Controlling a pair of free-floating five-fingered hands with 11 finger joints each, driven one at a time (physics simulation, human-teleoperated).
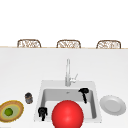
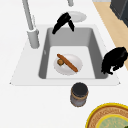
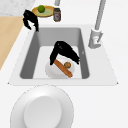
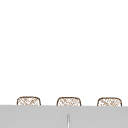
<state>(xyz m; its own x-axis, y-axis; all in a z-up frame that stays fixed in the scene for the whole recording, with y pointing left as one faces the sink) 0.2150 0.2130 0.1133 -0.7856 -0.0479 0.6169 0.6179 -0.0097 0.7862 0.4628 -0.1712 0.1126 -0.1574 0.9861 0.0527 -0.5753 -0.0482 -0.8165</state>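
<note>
Right hand (image 1: 84,93): fingers straight, relaxed, hovering above sink (image 2: 96,50).
Left hand (image 1: 42,112): curled, holding nothing, at sink's front-left rim.
Plate (image 2: 76,60): in basin, carrying sausage (image 2: 67,62) and small ball.
Risk: a clumsy reach may roll the sausage off.

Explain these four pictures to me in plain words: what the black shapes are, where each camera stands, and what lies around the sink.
These are simulator renders of a kitchen sink. The black shapes are the robot: two floating hands. The left hand hovers at the sink's front left corner, fingers curled, holding nothing. The right hand hangs over the basin with fingers pointing down, also empty. One camera faces the sink, two look along it from either side, and one looks above it, at chair backs. In the basin a white plate carries a sausage and a small brown ball. On the counter stand a dark jar, a fruit bowl and an empty plate.
</note>
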